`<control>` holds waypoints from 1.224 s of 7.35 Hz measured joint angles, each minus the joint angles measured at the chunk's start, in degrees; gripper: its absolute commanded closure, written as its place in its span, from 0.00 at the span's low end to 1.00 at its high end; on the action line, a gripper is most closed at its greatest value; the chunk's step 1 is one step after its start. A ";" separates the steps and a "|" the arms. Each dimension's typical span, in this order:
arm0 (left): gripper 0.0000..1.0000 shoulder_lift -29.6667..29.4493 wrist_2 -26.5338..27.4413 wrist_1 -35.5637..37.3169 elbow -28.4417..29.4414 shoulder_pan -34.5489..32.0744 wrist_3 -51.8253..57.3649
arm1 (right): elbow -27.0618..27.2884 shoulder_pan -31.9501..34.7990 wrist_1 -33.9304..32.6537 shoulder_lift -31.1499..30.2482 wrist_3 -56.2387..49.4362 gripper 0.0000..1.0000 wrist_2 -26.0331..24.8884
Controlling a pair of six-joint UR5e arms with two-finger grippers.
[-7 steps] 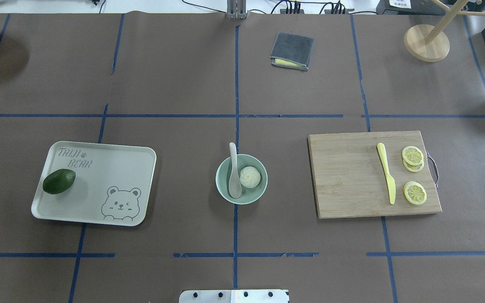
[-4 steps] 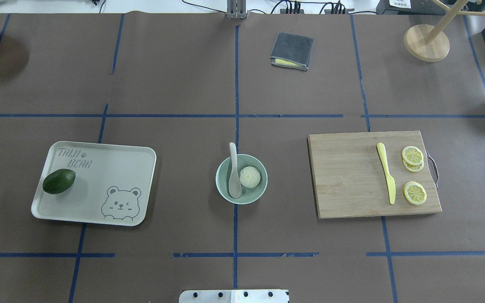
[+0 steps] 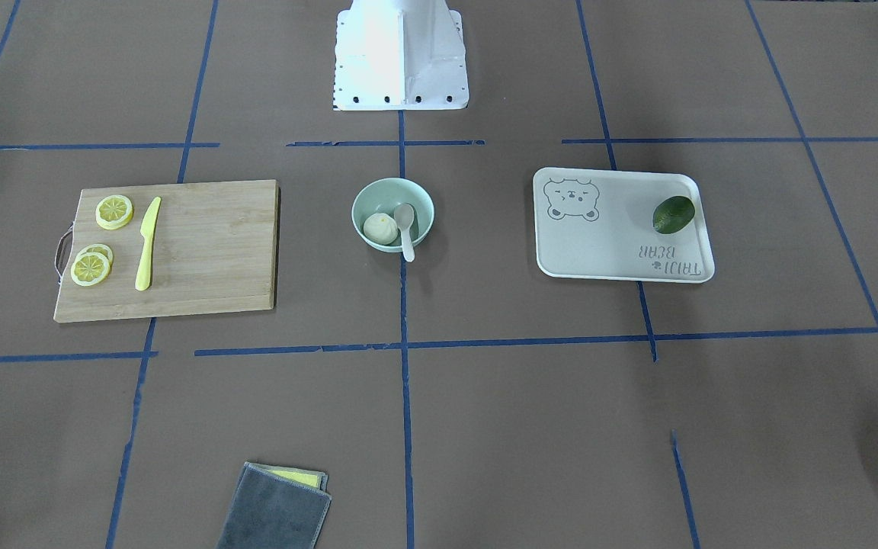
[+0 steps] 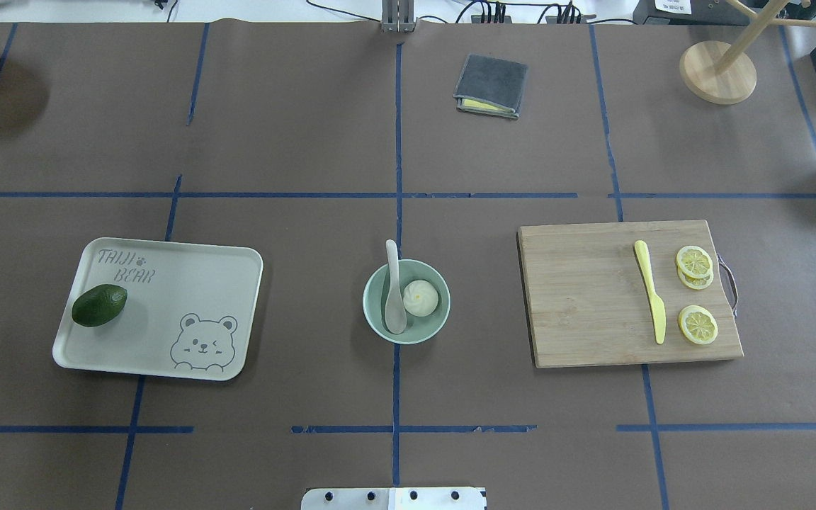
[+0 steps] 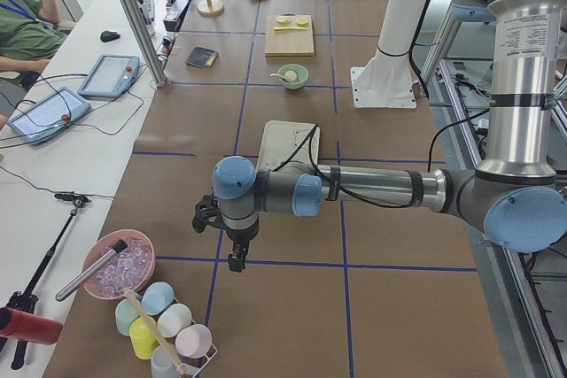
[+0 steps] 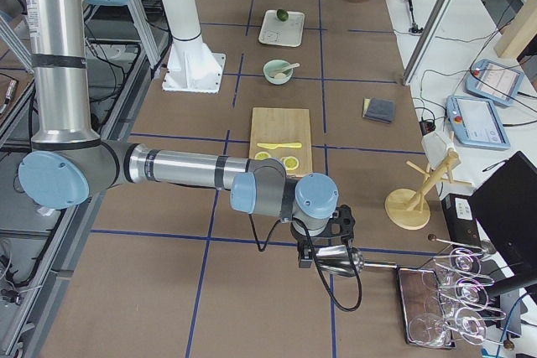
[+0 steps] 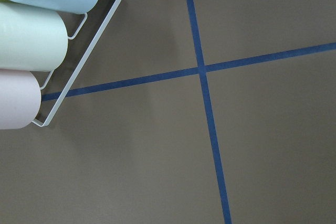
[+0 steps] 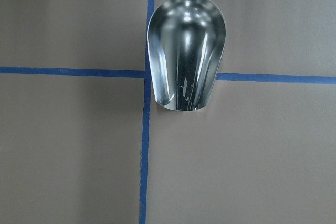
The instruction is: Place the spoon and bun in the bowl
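Observation:
The mint-green bowl [image 4: 369, 313] stands at the table's middle, also in the front-facing view [image 3: 378, 185]. The off-white spoon [image 4: 394, 301] lies in it, scoop down inside and handle over the far rim. The white pleated bun [image 4: 420, 298] sits in the bowl to the right of the spoon. My left gripper [image 5: 235, 258] shows only in the exterior left view, far out at the table's left end; it is open. My right gripper [image 6: 307, 262] shows only in the exterior right view, at the right end over a metal scoop [image 8: 186, 56]; it is open.
A beige bear-print tray [image 4: 188, 283] with an avocado [image 4: 99, 305] lies left of the bowl. A wooden board [image 4: 585, 297] with a yellow knife [image 4: 650, 290] and lemon slices [image 4: 697, 324] lies right. A grey cloth [image 4: 491, 85] and a wooden stand [image 4: 717, 71] are at the back. Pastel cups in a rack [image 7: 31, 40] are near the left wrist.

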 measured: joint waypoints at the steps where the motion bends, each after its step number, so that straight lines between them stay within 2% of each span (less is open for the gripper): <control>1: 0.00 0.02 0.00 0.00 0.00 0.00 0.00 | 0.03 0.00 0.00 0.06 0.02 0.00 -0.02; 9: 0.00 0.02 0.02 0.00 -0.17 0.00 -0.26 | 0.38 0.00 0.04 0.68 1.00 0.00 -0.09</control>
